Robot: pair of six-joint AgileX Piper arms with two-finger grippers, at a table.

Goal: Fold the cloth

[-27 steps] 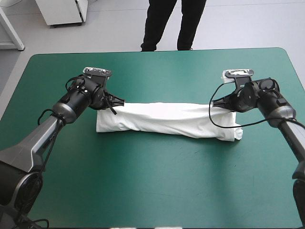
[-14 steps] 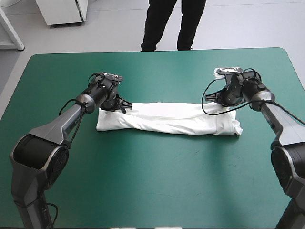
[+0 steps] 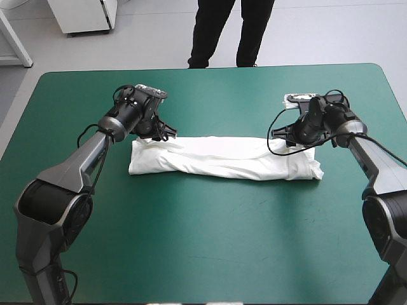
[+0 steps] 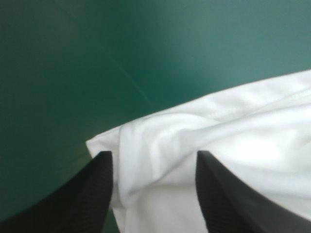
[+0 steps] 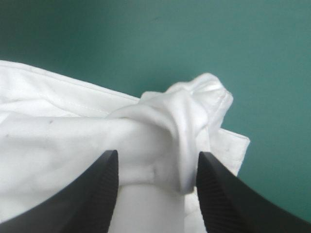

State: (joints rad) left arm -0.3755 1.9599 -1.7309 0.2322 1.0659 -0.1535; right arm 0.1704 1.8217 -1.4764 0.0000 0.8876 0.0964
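Observation:
The white T-shirt [image 3: 222, 157] lies folded into a long narrow band across the middle of the teal-green table. My left gripper [image 3: 159, 131] sits at the band's far left corner, its black fingers [image 4: 92, 189] standing apart with the shirt's corner [image 4: 146, 145] lying loose between them. My right gripper [image 3: 294, 135] is at the far right end, also open. Between its fingers [image 5: 97, 189] a bunched knot of white cloth [image 5: 194, 107] sits free.
Bare teal-green cover [image 3: 203, 241] spreads wide in front of the shirt and behind it toward the far edge [image 3: 210, 68]. The right arm's black cable [image 3: 275, 136] loops over the shirt's right end.
Both grippers were shut on the shirt's far corners just before; now both have opened and let go. The arms moved down and slightly toward each other, and the band has settled flat.

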